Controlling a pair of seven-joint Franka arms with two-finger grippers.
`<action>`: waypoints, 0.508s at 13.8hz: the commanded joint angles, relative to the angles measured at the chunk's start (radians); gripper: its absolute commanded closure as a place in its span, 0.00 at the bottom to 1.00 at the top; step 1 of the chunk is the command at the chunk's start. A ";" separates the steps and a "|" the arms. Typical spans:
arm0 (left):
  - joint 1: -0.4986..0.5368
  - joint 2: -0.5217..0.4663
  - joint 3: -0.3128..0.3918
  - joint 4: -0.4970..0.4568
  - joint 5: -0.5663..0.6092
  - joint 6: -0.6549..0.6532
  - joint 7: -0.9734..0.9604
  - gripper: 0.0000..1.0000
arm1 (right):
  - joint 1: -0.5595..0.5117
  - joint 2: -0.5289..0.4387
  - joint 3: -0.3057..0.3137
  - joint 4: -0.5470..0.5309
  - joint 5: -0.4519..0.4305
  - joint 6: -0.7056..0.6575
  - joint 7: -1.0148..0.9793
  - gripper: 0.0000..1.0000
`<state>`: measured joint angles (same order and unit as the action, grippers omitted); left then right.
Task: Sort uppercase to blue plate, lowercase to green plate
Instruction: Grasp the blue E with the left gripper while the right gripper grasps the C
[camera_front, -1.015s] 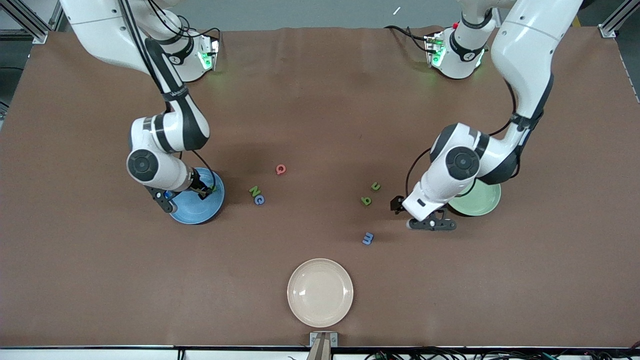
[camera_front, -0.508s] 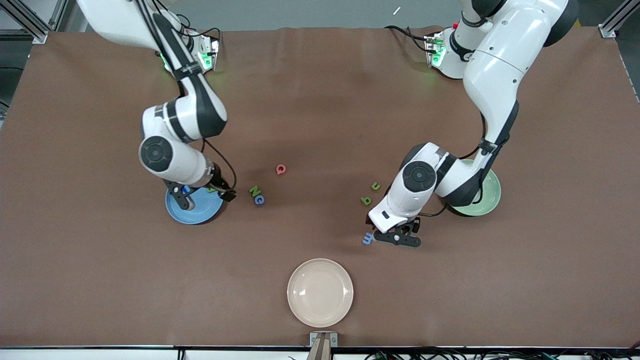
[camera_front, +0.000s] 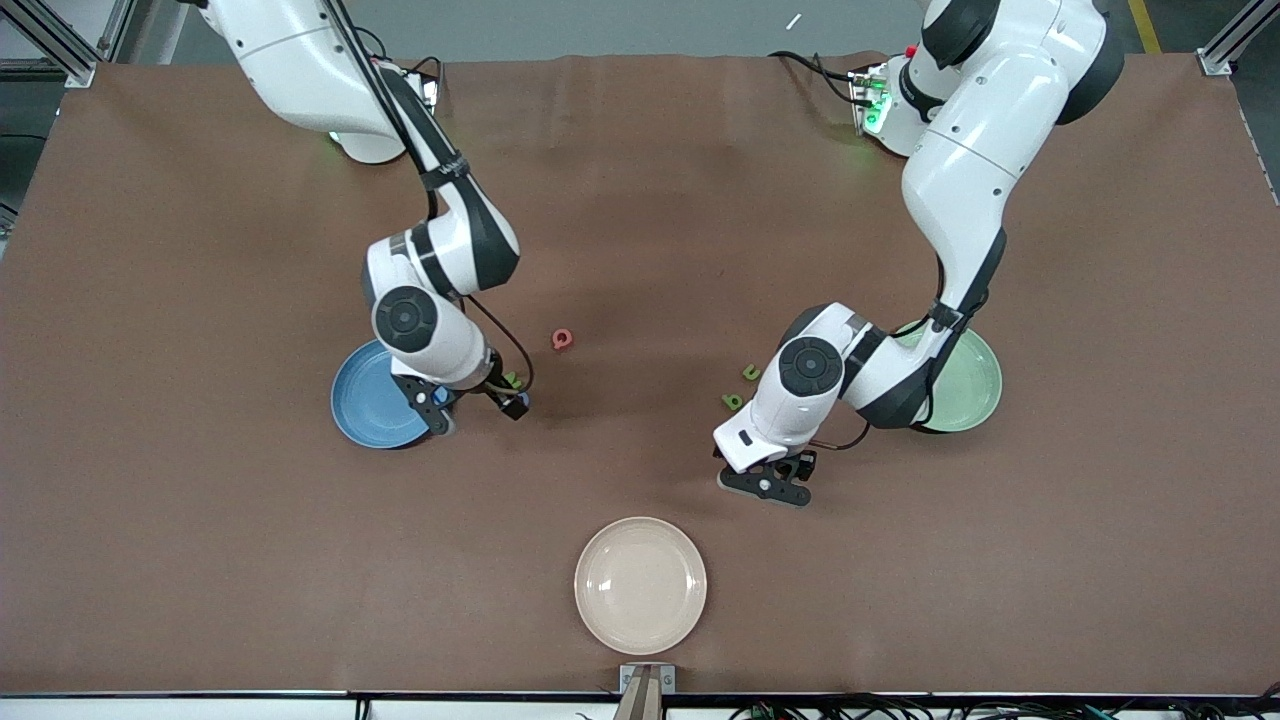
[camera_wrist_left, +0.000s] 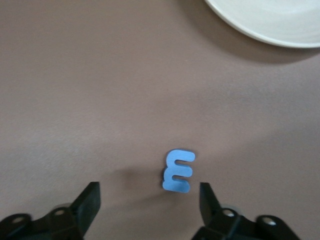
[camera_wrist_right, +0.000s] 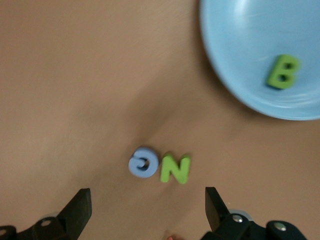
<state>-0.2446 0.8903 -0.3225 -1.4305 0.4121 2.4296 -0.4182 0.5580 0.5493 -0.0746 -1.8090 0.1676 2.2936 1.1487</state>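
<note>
We see the right claw (camera_wrist_right: 145, 210) has left the blue plate (camera_wrist_right: 240, 55), B (camera_wrist_right: 282, 71) dropped inside, now wide over G (camera_wrist_right: 143, 162) and N (camera_wrist_right: 175, 169); left claw (camera_wrist_left: 150, 205), also wide, moved over blue m (camera_wrist_left: 178, 171).
</note>
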 joint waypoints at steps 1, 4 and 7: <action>-0.019 0.024 0.006 0.033 0.020 0.002 0.022 0.17 | 0.013 0.026 -0.007 0.042 -0.020 -0.005 -0.245 0.00; -0.022 0.039 0.006 0.033 0.020 0.032 0.024 0.28 | 0.004 0.034 -0.007 0.033 -0.017 0.006 -0.502 0.00; -0.028 0.045 0.010 0.033 0.020 0.045 0.022 0.43 | -0.004 0.049 -0.007 -0.022 -0.017 0.116 -0.667 0.00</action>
<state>-0.2603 0.9191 -0.3223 -1.4262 0.4126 2.4690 -0.4019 0.5643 0.5916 -0.0874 -1.7898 0.1618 2.3340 0.5639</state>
